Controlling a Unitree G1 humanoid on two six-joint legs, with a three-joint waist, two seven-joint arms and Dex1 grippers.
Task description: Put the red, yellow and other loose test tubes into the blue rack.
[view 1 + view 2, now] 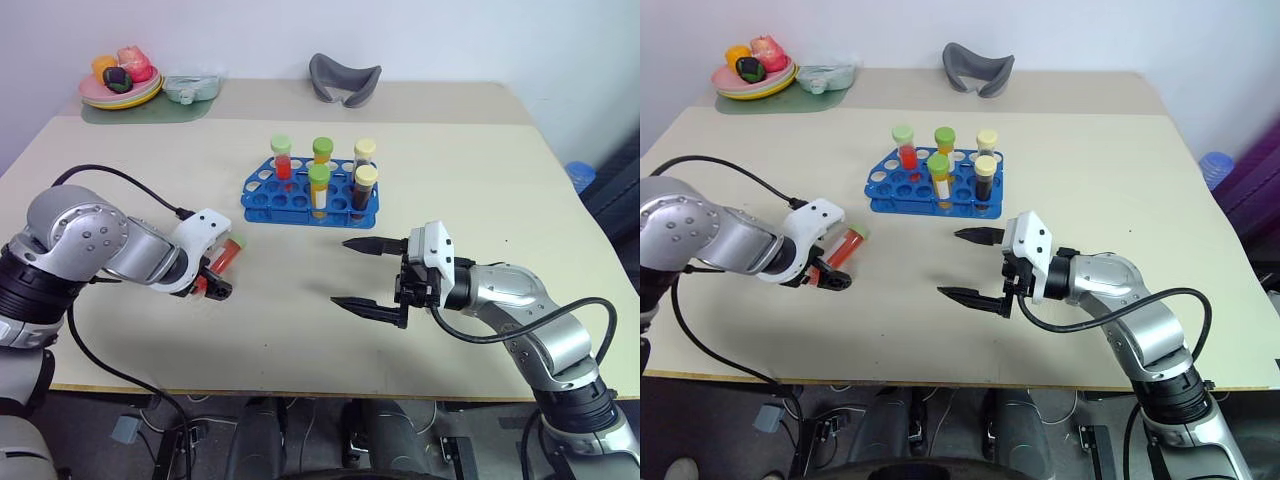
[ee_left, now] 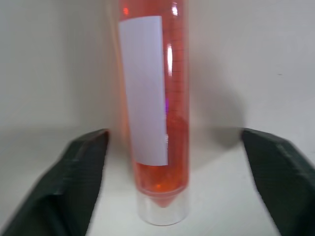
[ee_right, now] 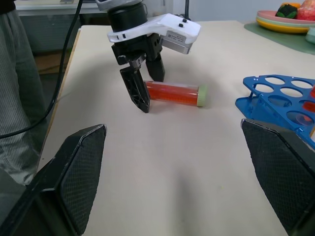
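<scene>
Five racked tubes (image 1: 320, 185), one loose (image 3: 174, 93)

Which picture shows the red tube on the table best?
The right wrist view: the red tube lies whole, cap included, between the left gripper's open fingers. The left wrist view gives its label close up; the eye views show it partly hidden.

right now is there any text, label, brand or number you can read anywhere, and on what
No text can be read in any view.
Red tube between the left gripper's fingers: a white label, blank as far as I can tell, and fine graduation marks with no legible numbers.
Tubes in the blue rack: pale labels, too small to read.
Both grippers: no brand or number visible.
</scene>
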